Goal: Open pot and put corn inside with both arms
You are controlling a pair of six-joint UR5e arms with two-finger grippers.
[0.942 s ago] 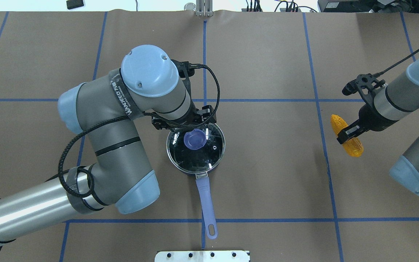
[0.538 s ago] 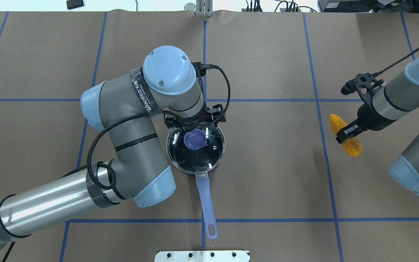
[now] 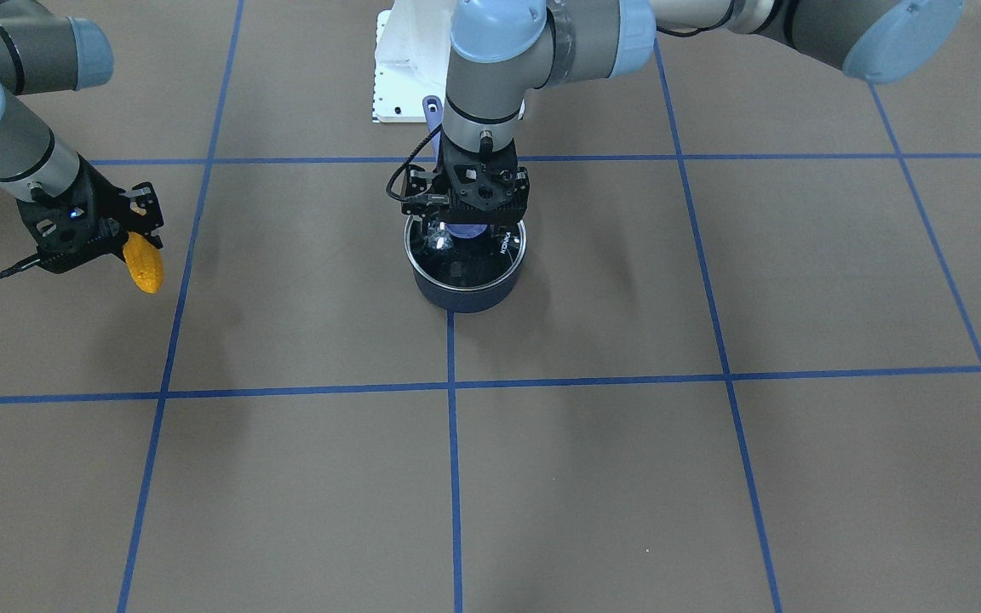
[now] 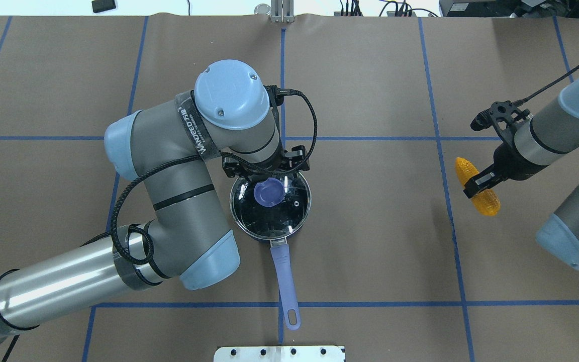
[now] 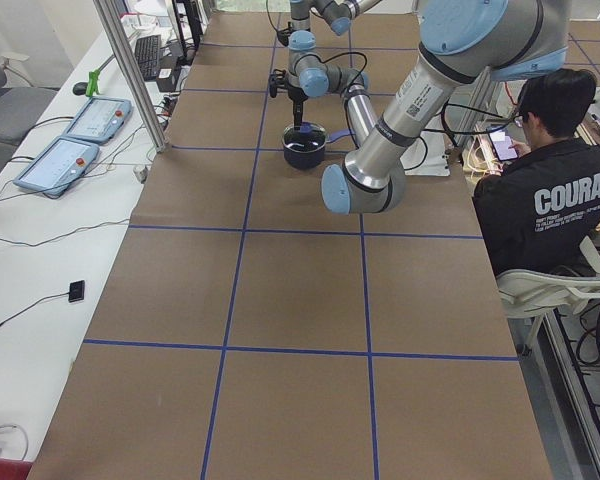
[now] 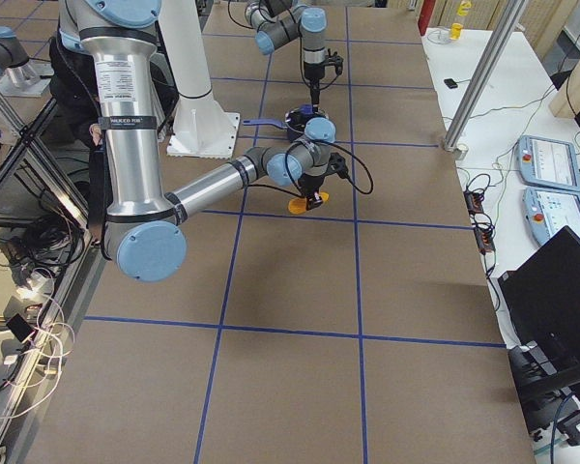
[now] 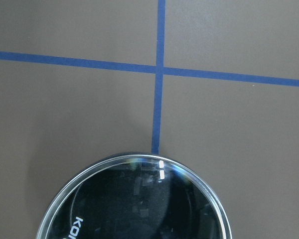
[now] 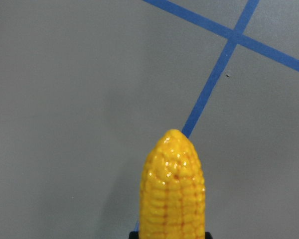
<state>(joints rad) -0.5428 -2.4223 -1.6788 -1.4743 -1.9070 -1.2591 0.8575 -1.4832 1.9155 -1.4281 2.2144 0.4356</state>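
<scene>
The dark blue pot (image 4: 283, 271) stands mid-table with its long handle toward the robot. Its clear glass lid (image 4: 271, 217) with a blue knob (image 4: 269, 192) is on it. My left gripper (image 3: 465, 223) hangs straight down over the knob. Its fingers are wide open. The left wrist view shows part of the lid and the table beside it. My right gripper (image 4: 478, 185) is shut on the orange-yellow corn (image 4: 486, 205) and holds it above the table far to the pot's right. The corn also shows in the right wrist view (image 8: 173, 194).
The white pedestal base (image 4: 279, 353) sits at the near edge behind the pot handle. Blue tape lines (image 4: 440, 151) cross the brown table cover. A seated person (image 5: 560, 190) is beside the table on the robot's side in the exterior left view.
The left arm shifted a little right, its gripper staying over the lid, then eased back slightly. The right gripper with the corn shifted only a little. Pot and lid have not moved.
</scene>
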